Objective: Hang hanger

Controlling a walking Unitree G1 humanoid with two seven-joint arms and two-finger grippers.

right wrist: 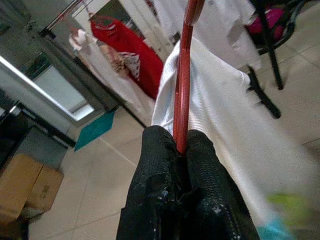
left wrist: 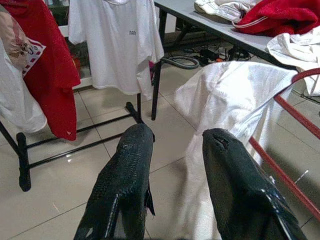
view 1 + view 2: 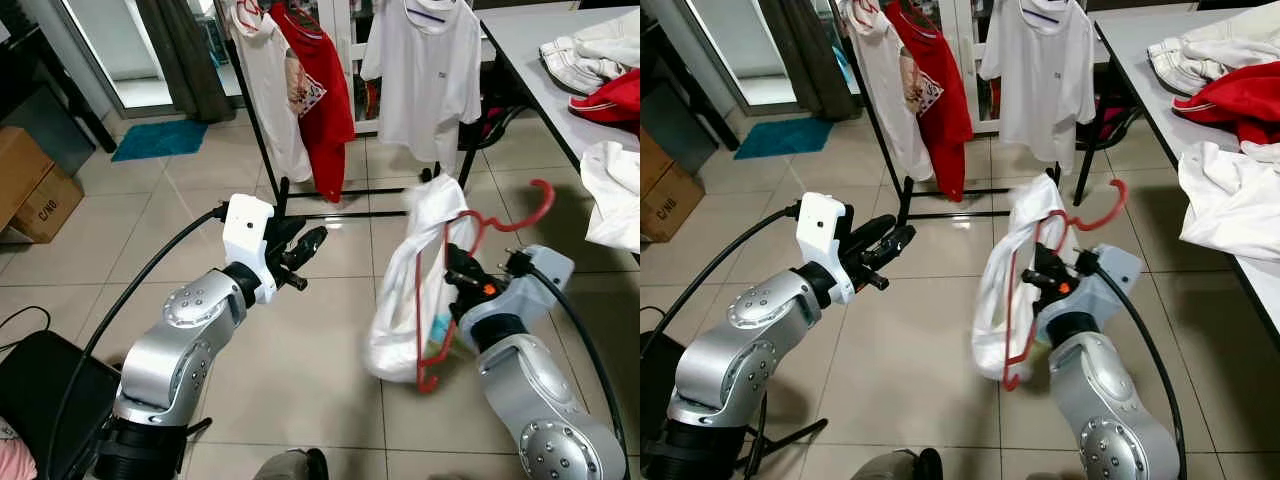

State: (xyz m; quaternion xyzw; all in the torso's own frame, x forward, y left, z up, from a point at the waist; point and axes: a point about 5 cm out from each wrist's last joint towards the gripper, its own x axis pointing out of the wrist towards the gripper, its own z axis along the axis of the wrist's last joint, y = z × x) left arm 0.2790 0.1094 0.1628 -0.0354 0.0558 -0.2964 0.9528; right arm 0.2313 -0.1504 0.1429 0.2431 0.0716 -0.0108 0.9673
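clamped tight, the right gripper had its two black fingers pinched on the red hanger, gripping the thin bar with a white shirt draped over it. the left gripper held nothing, its fingers parted, raised over the tiled floor just beside the load. the hanger hung low before the robot, hook up and tilted, well short of the clothes rack where a red shirt and white shirts already hung. judged by looks, the hanger was light and stiff but thin, likely to swivel in a pinch; the shirt was soft and could slide off. a hold near the hook's neck seemed steadier. the cardboard box by the wall looked closed, contents unseen.
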